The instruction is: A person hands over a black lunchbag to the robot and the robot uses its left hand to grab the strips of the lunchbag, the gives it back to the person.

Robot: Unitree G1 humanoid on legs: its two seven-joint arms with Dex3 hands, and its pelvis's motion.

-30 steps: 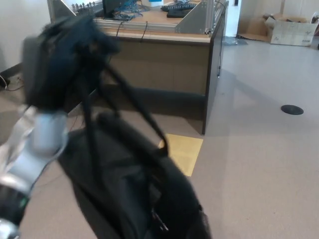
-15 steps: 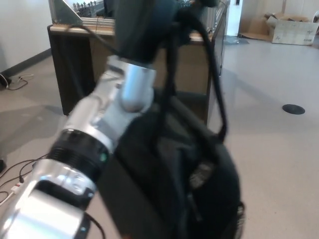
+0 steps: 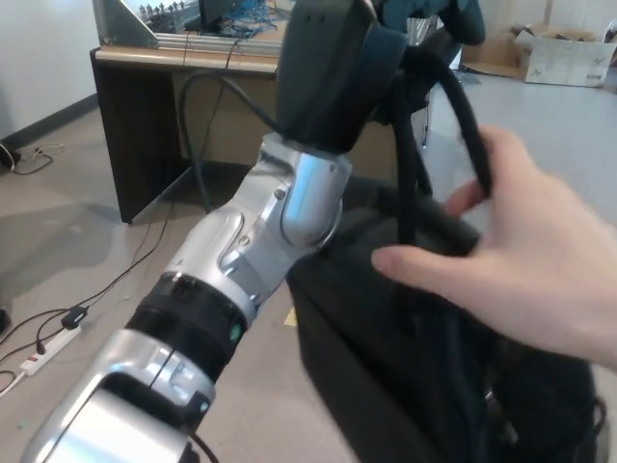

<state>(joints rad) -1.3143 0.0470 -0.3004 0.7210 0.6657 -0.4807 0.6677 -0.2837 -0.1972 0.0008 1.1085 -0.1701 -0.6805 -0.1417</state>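
Black lunchbag [image 3: 405, 357] hung lower right, its straps [image 3: 463, 106] hooked up over the raised left hand [image 3: 337, 58], which gripped them. Person's hand [image 3: 521, 260] grasped the straps just below. Wooden desk [image 3: 164, 87] behind.

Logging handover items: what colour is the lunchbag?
Black, straps included; the lunchbag shows best in the head view.

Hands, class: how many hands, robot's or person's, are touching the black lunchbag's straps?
2. The robot's left hand holds the straps at the top; a person's hand reaches in from the right onto them above the lunchbag.
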